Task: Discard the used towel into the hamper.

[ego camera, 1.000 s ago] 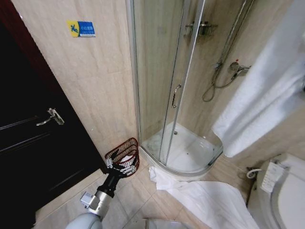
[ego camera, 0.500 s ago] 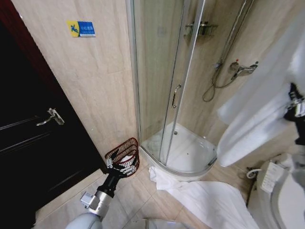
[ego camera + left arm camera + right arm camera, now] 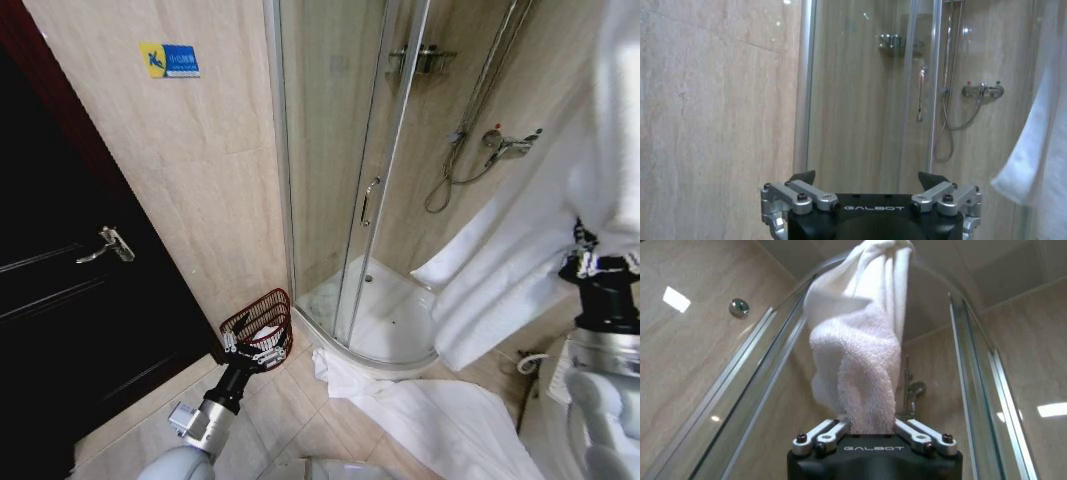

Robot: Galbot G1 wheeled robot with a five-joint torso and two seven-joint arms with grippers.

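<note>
A bathroom: glass shower cabin (image 3: 360, 180), toilet (image 3: 590, 420), tiled walls.

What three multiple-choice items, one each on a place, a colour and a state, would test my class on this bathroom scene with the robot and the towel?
1. Where does the hamper stand?
A. On the floor beside the shower enclosure
B. Inside the shower
C. On the toilet

2. What colour is the towel in the right gripper?
A. Blue
B. White
C. Brown

3. How is the left gripper?
A. Shut on a towel
B. Shut on the hamper
C. Open, holding nothing

Answers: 1 A, the hamper sits by the wall next to the glass. 2 B, the right wrist view shows white cloth. 3 C, its fingers stand spread apart.
</note>
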